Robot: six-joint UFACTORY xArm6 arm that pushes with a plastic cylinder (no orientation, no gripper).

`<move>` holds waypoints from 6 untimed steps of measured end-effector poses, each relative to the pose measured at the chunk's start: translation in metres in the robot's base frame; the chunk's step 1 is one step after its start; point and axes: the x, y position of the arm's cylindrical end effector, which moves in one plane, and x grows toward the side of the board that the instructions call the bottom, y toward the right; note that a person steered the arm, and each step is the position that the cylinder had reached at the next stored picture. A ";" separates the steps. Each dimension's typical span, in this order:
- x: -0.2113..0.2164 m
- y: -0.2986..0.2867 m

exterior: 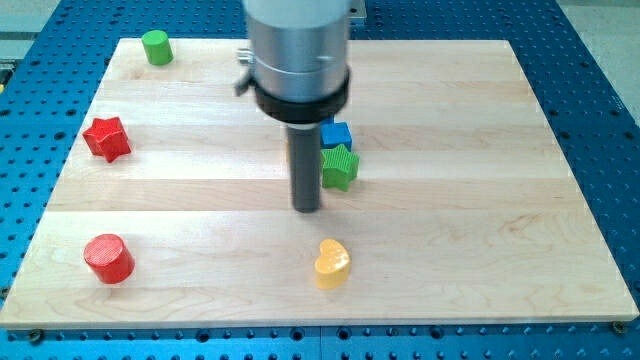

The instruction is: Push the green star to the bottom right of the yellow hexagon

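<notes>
The green star [340,166] lies near the board's middle, touching the blue cube [336,134] just above it. A yellow block [332,263], rounded in outline, lies below the star toward the view's bottom. My tip [307,208] rests on the board just left of and slightly below the green star, a small gap away, and above the yellow block. The rod and its grey mount hide the board behind them at the view's top middle.
A green cylinder [156,47] stands at the top left. A red star [107,138] lies at the left edge and a red cylinder [108,258] at the bottom left. The wooden board [500,200] sits on a blue perforated table.
</notes>
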 end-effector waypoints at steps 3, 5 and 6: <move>-0.018 0.003; 0.011 0.072; 0.080 0.090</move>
